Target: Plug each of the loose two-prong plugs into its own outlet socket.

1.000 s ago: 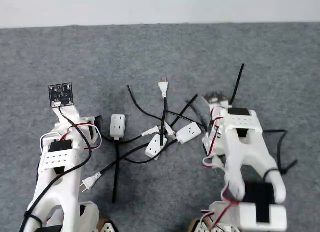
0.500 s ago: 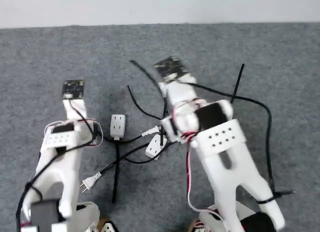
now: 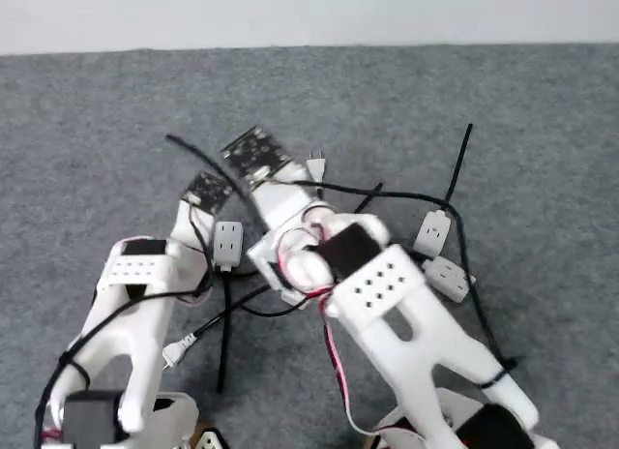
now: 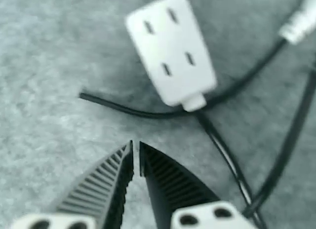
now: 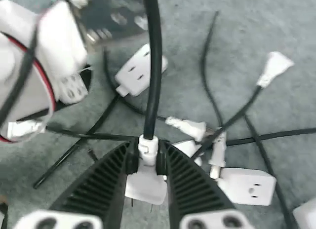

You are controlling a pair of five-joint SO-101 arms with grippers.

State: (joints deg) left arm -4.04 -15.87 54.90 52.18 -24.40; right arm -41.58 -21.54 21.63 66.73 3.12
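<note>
My right gripper [image 5: 147, 147] is shut on a white two-prong plug [image 5: 145, 185], prongs pointing toward the wrist, its black cable [image 5: 153, 61] running away over the carpet. My right arm [image 3: 372, 284] lies across the middle of the cable tangle. My left gripper [image 4: 136, 147] is shut and holds nothing, just above the carpet a short way from a white outlet socket [image 4: 170, 46] [image 3: 227, 244] lying face up. Loose plugs lie at the far middle [image 3: 315, 164] and the near left [image 3: 177, 352]. Two more sockets [image 3: 432, 232] [image 3: 447, 275] lie to the right.
Black cables [image 3: 459, 164] cross the grey carpet around both arms. The right wrist view also has another plug [image 5: 187, 126], a socket [image 5: 247, 185] and the left arm [image 5: 34, 66] close by. Bare carpet [image 3: 97, 110] stretches along the far side.
My right arm has swung left across the middle with a plug and its cable. Two sockets at the right have come into view. My left arm has moved right toward the socket.
</note>
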